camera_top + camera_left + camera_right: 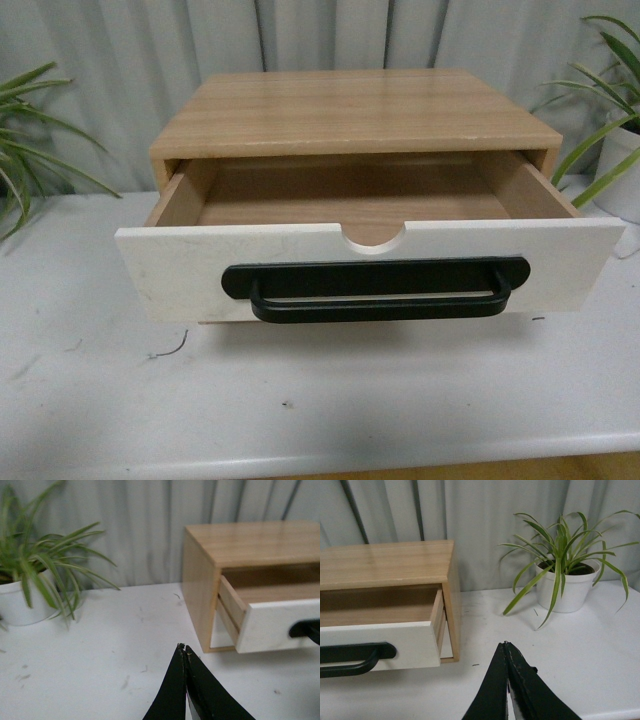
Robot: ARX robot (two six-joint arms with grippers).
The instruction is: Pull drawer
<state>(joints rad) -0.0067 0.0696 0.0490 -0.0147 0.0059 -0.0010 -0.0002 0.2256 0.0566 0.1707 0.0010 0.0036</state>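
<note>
The drawer stands pulled well out of its wooden cabinet, its white front carrying a long black bar handle under a half-round notch. Its inside is bare wood. Neither arm shows in the front view. My left gripper is shut with nothing in it, low over the white table, apart from the drawer front and off the cabinet's left side. My right gripper is shut and holds nothing, off the cabinet's right side, clear of the drawer front and handle.
A potted spider plant stands on the white table left of the cabinet, and another to its right. A grey pleated curtain closes the back. The table's front edge runs well below the drawer front.
</note>
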